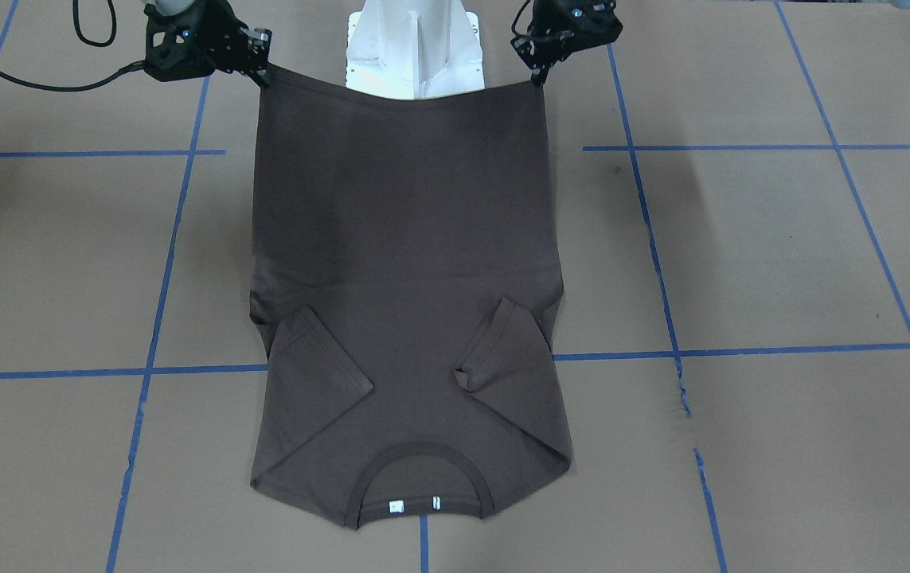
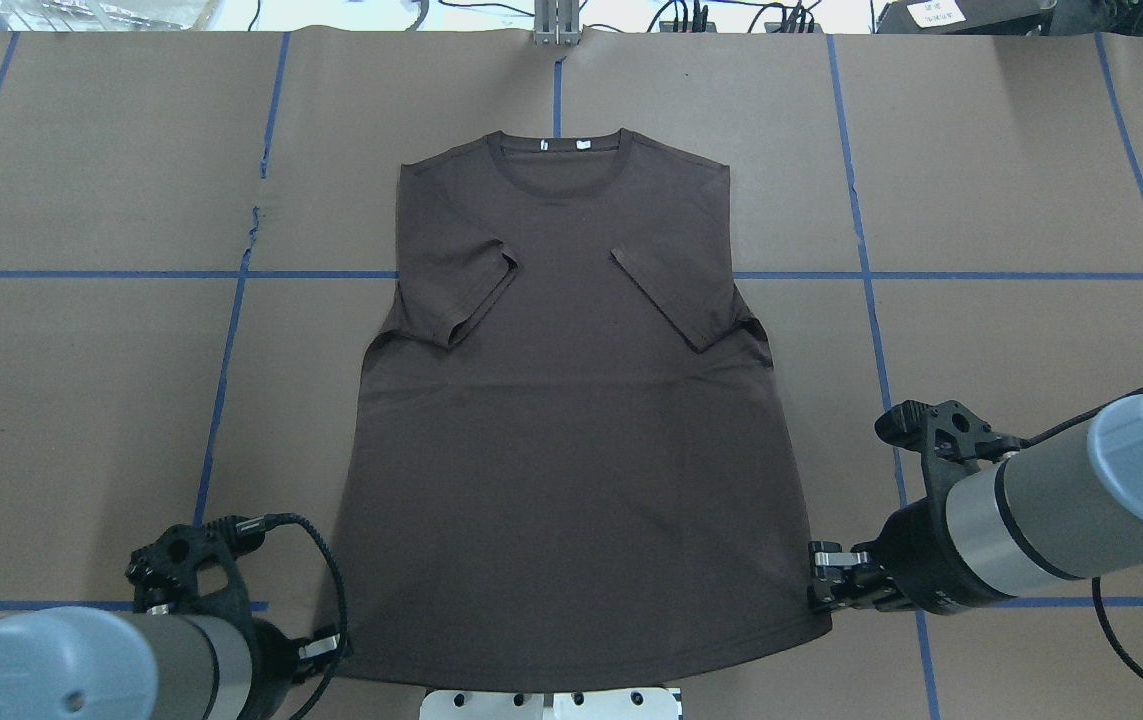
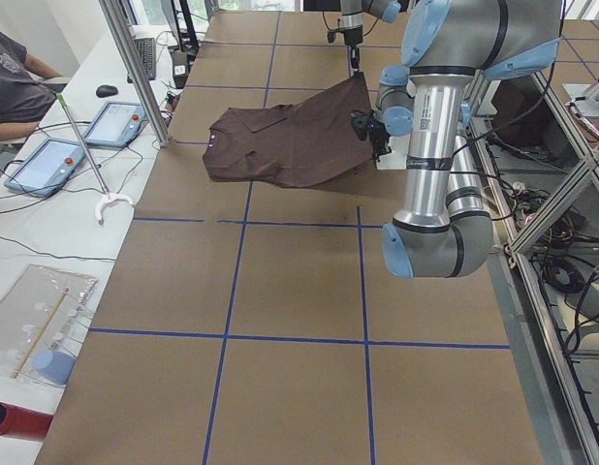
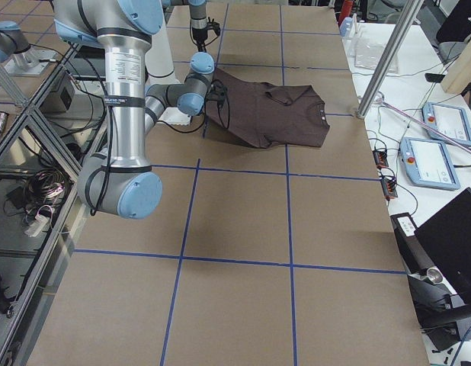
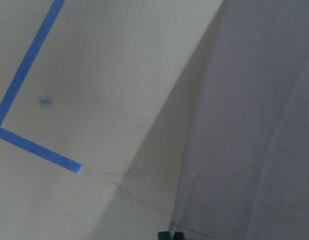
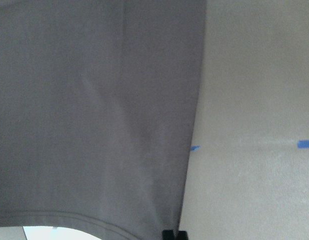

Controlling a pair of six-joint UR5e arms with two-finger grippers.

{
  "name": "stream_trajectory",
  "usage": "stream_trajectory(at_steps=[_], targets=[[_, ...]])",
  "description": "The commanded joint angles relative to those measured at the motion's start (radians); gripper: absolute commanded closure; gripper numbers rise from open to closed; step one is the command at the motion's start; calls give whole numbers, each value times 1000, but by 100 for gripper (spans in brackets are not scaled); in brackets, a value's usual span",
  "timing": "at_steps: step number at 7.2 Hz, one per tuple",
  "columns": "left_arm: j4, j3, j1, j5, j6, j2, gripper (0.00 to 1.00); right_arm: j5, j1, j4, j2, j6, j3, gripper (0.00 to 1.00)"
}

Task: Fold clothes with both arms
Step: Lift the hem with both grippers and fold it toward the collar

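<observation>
The dark brown T-shirt (image 1: 407,263) lies collar away from the robot, with both short sleeves folded in over the chest (image 2: 571,450). Its collar end rests on the table while the hem end is raised off it, as the side views show (image 3: 290,145) (image 4: 266,114). My left gripper (image 2: 336,645) is shut on the hem's left corner (image 1: 538,76). My right gripper (image 2: 821,580) is shut on the hem's right corner (image 1: 263,76). The hem sags slightly between them. Each wrist view shows fabric (image 5: 254,125) (image 6: 94,100) hanging from the closed fingertips at the frame's bottom edge.
The white pedestal base (image 1: 415,48) stands just behind the raised hem. Blue tape lines (image 2: 231,330) cross the brown table cover. A side table holds tablets (image 3: 47,160), and a person sits beside it; a metal post (image 3: 135,68) rises at the table's edge.
</observation>
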Motion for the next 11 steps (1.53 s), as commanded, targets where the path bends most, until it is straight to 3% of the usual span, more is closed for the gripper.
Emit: stream_trajectory(at_steps=[1, 3, 7, 11], targets=[[101, -152, 98, -29, -9, 9, 100, 64, -2, 0, -42, 0, 43, 100], [98, -139, 86, -49, -5, -19, 100, 64, 6, 2, -30, -4, 23, 100], [101, 6, -255, -54, 214, -120, 100, 65, 249, -1, 163, -90, -148, 100], [34, 306, -540, -51, 484, -276, 100, 55, 453, 2, 462, -282, -519, 100]])
